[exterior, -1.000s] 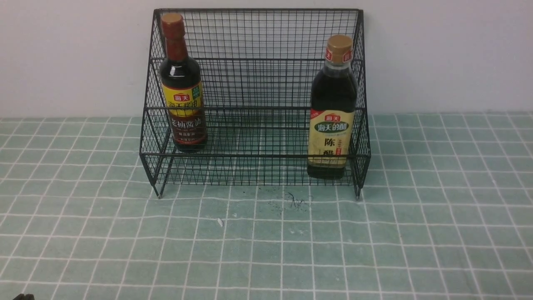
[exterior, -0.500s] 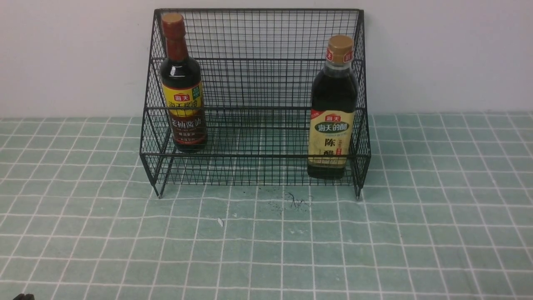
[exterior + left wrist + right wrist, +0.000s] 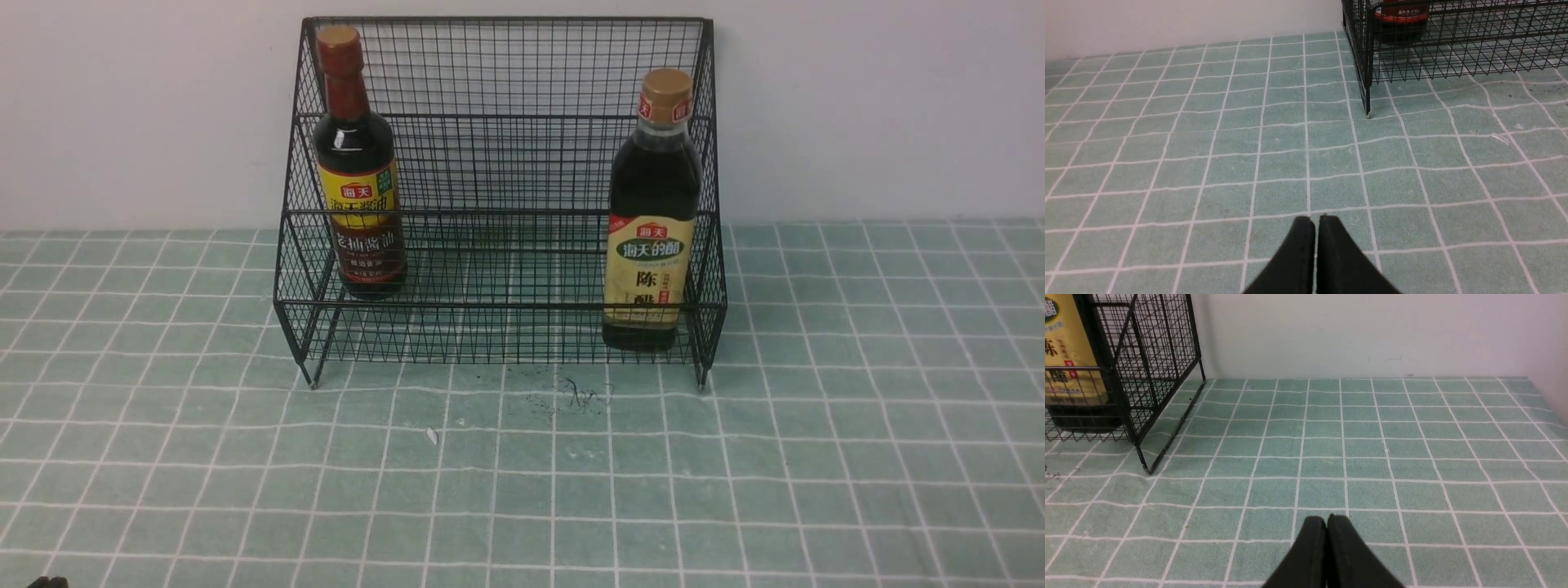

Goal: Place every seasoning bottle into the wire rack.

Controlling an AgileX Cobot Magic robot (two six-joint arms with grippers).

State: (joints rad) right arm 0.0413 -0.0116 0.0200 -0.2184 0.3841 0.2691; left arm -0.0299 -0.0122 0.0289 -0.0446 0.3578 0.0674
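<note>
The black wire rack [image 3: 506, 163] stands against the back wall. A round seasoning bottle [image 3: 357, 175] with a red neck and yellow-and-maroon label stands upright on the rack's upper tier at the left. A squarer seasoning bottle [image 3: 653, 220] with a gold cap and cream label stands upright on the lower tier at the right; its lower part [image 3: 1069, 355] shows in the right wrist view. My left gripper [image 3: 1316, 220] is shut and empty above the cloth, well short of the rack's left front leg [image 3: 1367, 110]. My right gripper [image 3: 1327, 520] is shut and empty too, off the rack's right side.
A green tablecloth [image 3: 522, 490] with a white grid covers the table. A dark scuff [image 3: 575, 394] and a small white speck [image 3: 432, 435] lie in front of the rack. A pale wall runs along the back.
</note>
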